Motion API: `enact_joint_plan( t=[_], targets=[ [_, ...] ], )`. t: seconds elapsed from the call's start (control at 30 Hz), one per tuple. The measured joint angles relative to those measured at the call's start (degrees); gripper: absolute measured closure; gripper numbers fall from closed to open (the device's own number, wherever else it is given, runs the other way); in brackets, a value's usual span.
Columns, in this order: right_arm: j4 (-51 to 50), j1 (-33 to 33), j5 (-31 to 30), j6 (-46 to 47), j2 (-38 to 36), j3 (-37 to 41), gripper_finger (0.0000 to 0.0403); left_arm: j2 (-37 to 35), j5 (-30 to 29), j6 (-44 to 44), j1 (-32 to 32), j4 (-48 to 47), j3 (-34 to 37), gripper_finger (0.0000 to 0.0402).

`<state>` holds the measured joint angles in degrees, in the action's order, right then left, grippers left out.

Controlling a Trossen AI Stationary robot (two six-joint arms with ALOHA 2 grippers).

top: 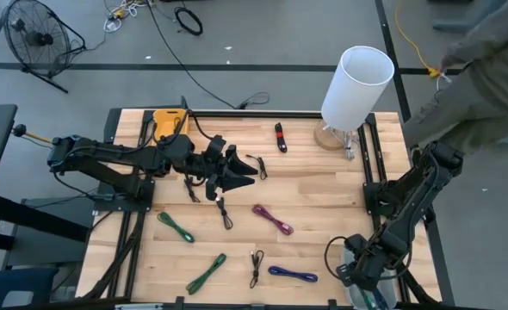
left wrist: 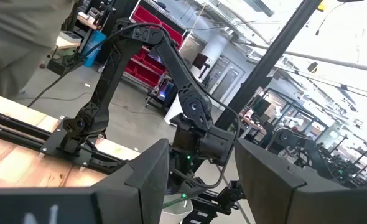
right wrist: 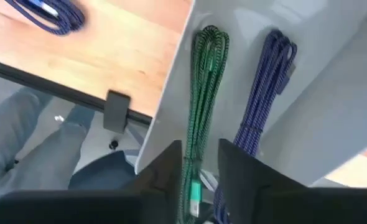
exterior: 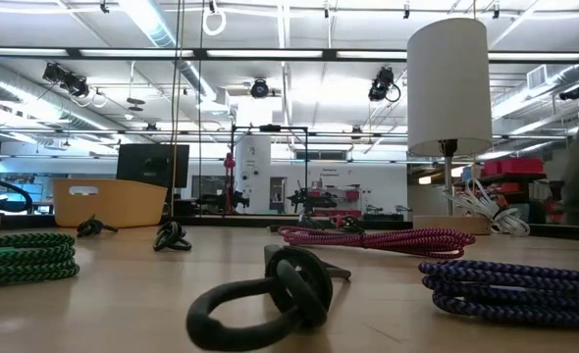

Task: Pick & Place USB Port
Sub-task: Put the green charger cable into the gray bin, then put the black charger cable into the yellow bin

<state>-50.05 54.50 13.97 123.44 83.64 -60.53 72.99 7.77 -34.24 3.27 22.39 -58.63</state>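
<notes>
No readable writing on cables [top: 273, 219]

Grey floor [top: 263, 34], standing fan [top: 37, 39], bright ceiling strip lights [exterior: 162, 25]

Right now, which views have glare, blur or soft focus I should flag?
Low view: the ceiling lights glare, and the near black cable is soft. Left wrist view: bright ceiling washes out one corner. Right wrist view: the green cable and blue cable in the white bin look slightly blurred. High view: even light, sharp.
</notes>
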Motion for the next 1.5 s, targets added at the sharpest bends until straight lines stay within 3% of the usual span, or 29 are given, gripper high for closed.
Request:
enact_joint_plan(
  t=[0.23,0.5,0.7,0.87,0.97,1.13,1.33,1.5],
  targets=[
    [-2.94,-0.11,-1.47,0.08,0.0,0.0,0.0235,0.0,-0.01,0.23,0.0,0.0,0.0,0.0213],
    [-2.95,-2.69,-11.16,-3.68,-5.55,0.0,0.0245,0.0,-0.11,0.22,0.0,0.0,0.0,0.0213],
    [0.59,-5.84,-28.33,-11.42,-14.38,0.0,0.0264,0.0,-0.21,0.02,0.0,0.0,0.0,0.0214],
    [7.63,-10.96,-44.88,-25.32,-20.42,0.0,0.0268,0.0,-0.2,0.0,0.0,0.0,0.0,0.0214],
    [11.74,-15.44,-50.33,-33.99,-22.4,0.0,0.0268,0.0,-0.2,-0.01,0.01,0.0,0.0,0.0213],
    [13.05,-26.92,-50.09,-43.8,-22.3,0.0,0.0268,0.02,-0.2,-0.02,0.02,0.02,0.0,0.0214],
    [14.25,-41.65,-43.82,-52.11,-19.06,0.01,0.0268,0.02,-0.2,0.02,0.02,0.02,0.0,0.0213],
    [20.83,-51.74,-39.02,-59.51,-14.67,0.0,0.0268,0.02,-0.2,0.05,0.02,0.02,0.0,0.0213]
  ],
)
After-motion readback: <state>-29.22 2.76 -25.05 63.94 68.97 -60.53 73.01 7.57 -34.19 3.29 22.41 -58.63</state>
